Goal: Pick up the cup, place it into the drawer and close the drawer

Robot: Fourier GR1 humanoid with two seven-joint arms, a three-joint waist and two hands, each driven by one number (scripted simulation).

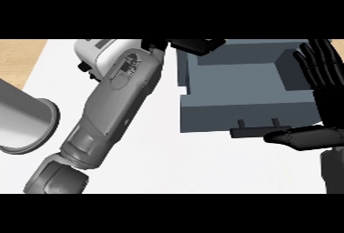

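A grey pot stands at the worktop's (168,168) left edge; the left hand (194,44) (fingers' state unclear) reaches beyond toward the open drawer (235,111); right hand (319,91) rests, fingers released.

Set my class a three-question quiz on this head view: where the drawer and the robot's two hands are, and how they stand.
1. Fill in: the right hand, at the view's right edge, has straight fingers, so it counts as ____.
2. Which hand is at the far left corner of the drawer? A) left hand B) right hand C) neither
3. True or false: the drawer is shut.
Key: 1 open; 2 A; 3 false, it stands open with its handle towards the robot.
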